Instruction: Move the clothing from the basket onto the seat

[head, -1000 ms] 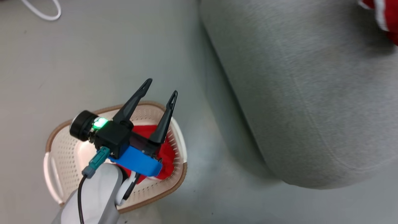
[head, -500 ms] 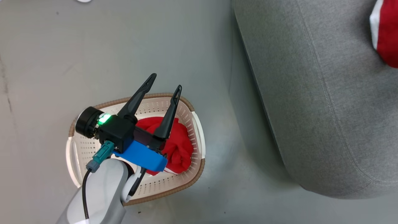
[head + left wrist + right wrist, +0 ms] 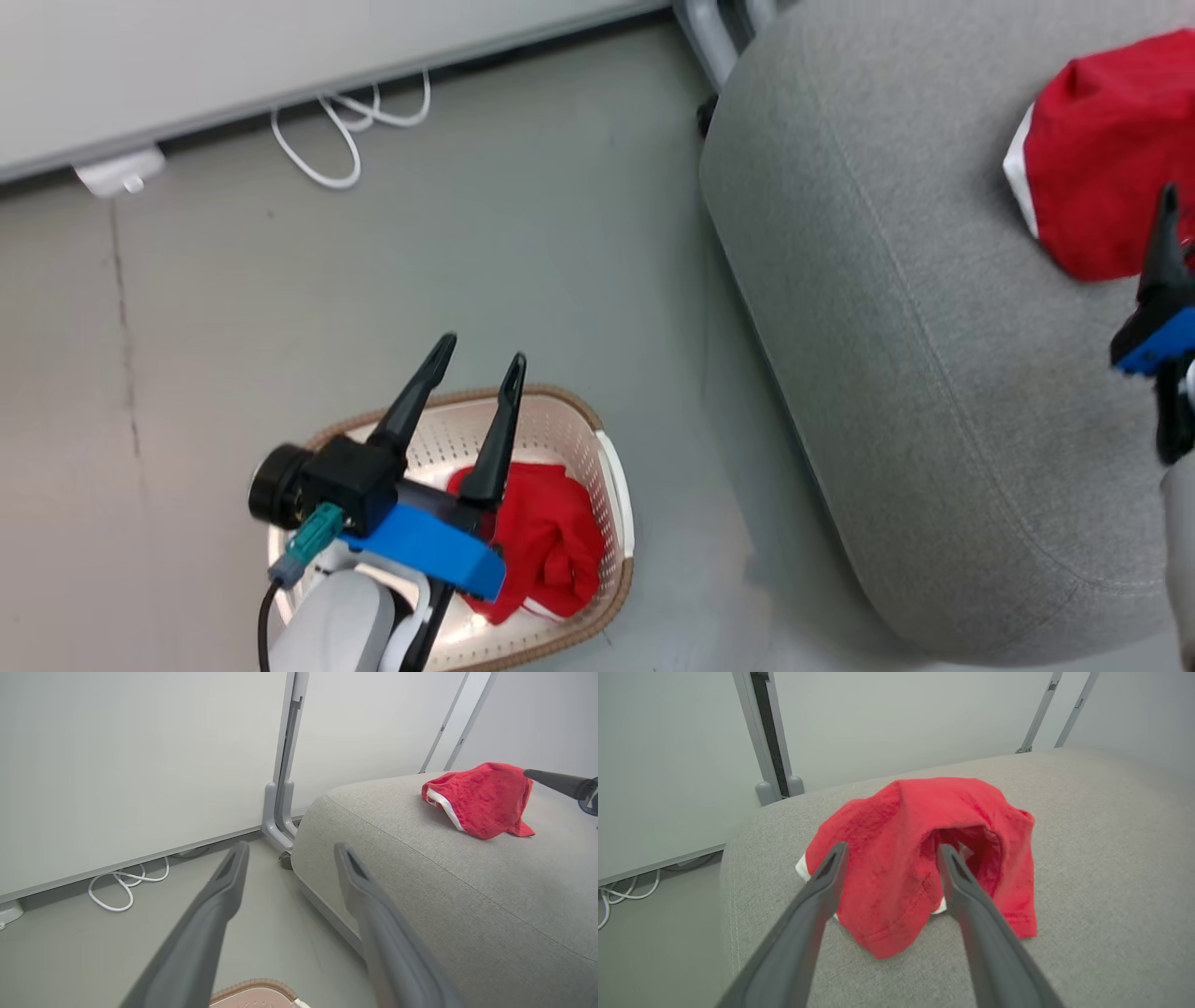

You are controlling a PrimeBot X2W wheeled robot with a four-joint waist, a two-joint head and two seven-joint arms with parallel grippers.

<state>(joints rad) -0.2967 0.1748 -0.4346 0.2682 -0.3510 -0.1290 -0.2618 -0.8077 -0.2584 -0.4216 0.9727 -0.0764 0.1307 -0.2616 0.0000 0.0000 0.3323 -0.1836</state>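
The left pincer (image 3: 481,351) hangs spread and empty above the basket (image 3: 569,403). Its fingers point out past the basket's far rim rather than down into it, and its wrist view has that rim at the bottom edge. Below the pincer, against the basket's right wall, lies a bunched red garment (image 3: 546,546) with a little white at its near edge. To the right of the basket stands the grey sofa (image 3: 896,327). On it, well apart from the basket, the other garment (image 3: 1092,159) already lies. The right pincer (image 3: 891,849) is there too, spread and holding nothing, with a finger on either side of that garment's hump; whether they touch it I cannot tell.

The step in hand looks to be fetching the garment from the basket. To do it well, the left wrist should tip down first, then descend on the highest fold, clear of the perforated wall so no finger catches. It should bite deep into the cloth, lift straight up until the hem clears the rim, then swing right to the sofa.
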